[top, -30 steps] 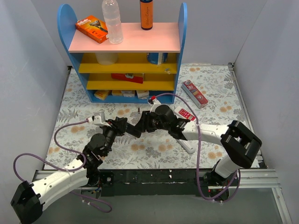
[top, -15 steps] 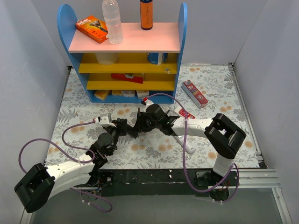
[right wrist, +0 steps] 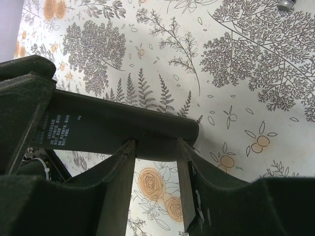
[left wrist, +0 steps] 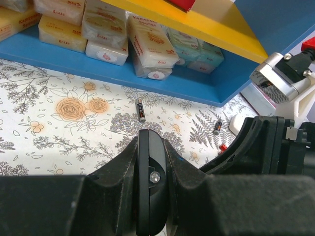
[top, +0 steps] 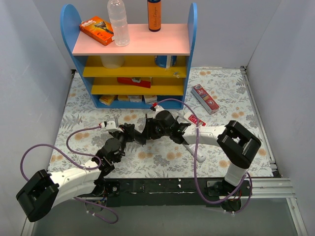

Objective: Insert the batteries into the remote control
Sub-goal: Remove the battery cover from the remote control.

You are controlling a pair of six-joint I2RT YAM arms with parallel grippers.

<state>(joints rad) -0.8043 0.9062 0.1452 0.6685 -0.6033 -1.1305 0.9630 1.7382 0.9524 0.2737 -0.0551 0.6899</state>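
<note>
Two batteries (left wrist: 141, 109) are shown lying loose on the flowered worktop (left wrist: 49, 128) in the left wrist view. One lies just in front of the blue shelf unit (left wrist: 197, 83). The other (left wrist: 217, 128) lies further right, near the right arm's dark housing. Both lie flat and well apart from each other. In the overhead view they are too small to be made out clearly.

The remote control (left wrist: 150, 172) is seen edge-on in the left wrist view as a thin black slab. It is clamped tight between the fingers of the left gripper (left wrist: 150, 147) and raised off the worktop. Its length is revealed only in the right wrist view, where the remote control (right wrist: 108, 128) runs as a long black bar with small printed lettering. There it crosses the tips of the right gripper (right wrist: 155, 145).

The right fingers (right wrist: 120, 172) are parted about halfway, and the patterned worktop shows through the gap between them. Nothing is held between them. Their tips appear to meet the remote's lower edge, though contact cannot be confirmed.

From overhead, the left gripper (top: 129, 132) and right gripper (top: 146, 129) are seen meeting at the worktop's centre, in front of the shelf unit. Wrapped packs (left wrist: 147, 44) on the bottom shelf are seen close up only in the left wrist view.
</note>
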